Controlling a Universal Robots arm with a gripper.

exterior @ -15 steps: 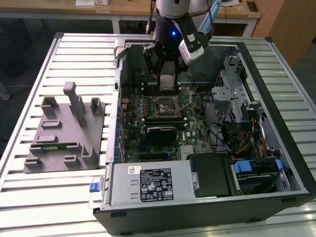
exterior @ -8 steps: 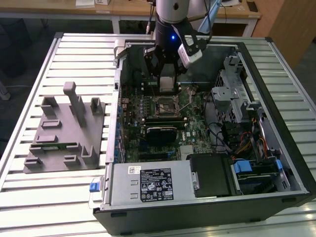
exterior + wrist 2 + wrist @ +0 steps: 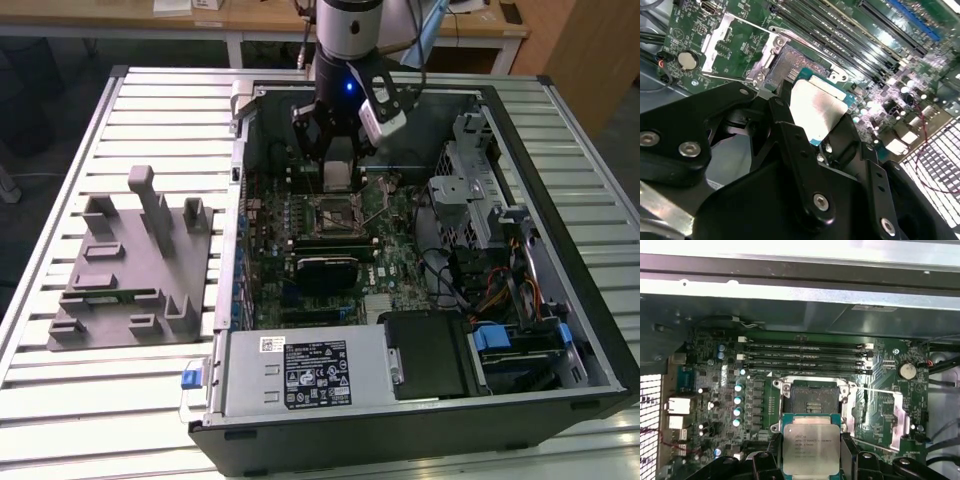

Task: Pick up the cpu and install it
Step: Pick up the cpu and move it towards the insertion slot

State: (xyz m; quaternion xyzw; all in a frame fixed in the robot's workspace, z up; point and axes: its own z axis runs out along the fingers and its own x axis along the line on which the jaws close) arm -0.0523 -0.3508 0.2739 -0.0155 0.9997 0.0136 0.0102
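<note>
Inside the open case [image 3: 420, 432] on the bench [image 3: 90, 400], the gripper [image 3: 338, 172] clamps the cpu [image 3: 810, 447] near the socket [image 3: 812, 397]; a tilted seating could bend pins.

I saw an open computer case [image 3: 400, 445] lying on a slatted table [image 3: 60, 400]. Inside the case lay a green motherboard [image 3: 400, 245] with memory slots [image 3: 805, 356] and a coin battery [image 3: 906, 371], and a silver power supply [image 3: 300, 372] against one end wall. Just beside the case sat a grey holder block [image 3: 120, 280].

We see a silvery cpu [image 3: 811, 447] rimmed in green, a green board [image 3: 690, 25], a grey holder [image 3: 120, 290]
</note>
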